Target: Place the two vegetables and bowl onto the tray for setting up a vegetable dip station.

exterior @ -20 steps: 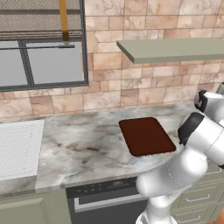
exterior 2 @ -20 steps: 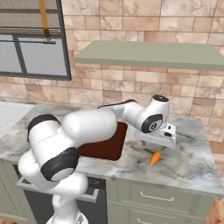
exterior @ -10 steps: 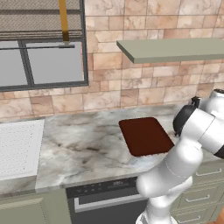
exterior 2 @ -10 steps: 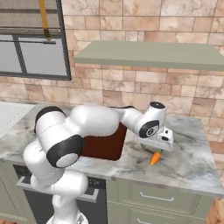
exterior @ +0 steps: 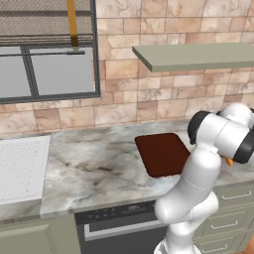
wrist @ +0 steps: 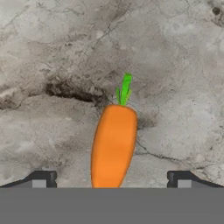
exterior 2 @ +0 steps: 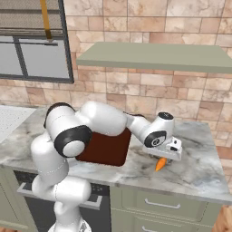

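Note:
An orange carrot (wrist: 113, 146) with a green stem end lies on the marble counter. It sits between the two dark fingertips (wrist: 41, 179) of my open gripper (wrist: 111, 180), stem pointing away. From the right base view, the gripper (exterior 2: 165, 155) hangs just above the carrot (exterior 2: 160, 163), a little right of the dark reddish-brown tray (exterior 2: 106, 149). In the left base view the tray (exterior: 161, 154) is bare, and a sliver of the carrot (exterior: 229, 161) peeks out behind my arm. The bowl and the second vegetable are out of view.
A white ribbed panel (exterior: 20, 166) lies at the counter's left end. A grey-green shelf (exterior 2: 154, 56) hangs over the counter, above my arm. The counter's front edge (exterior 2: 181, 188) runs close below the carrot, with drawers underneath.
The hand has come down toward the carrot, and the elbow has swung in over the tray's right side. The carrot and tray have not moved.

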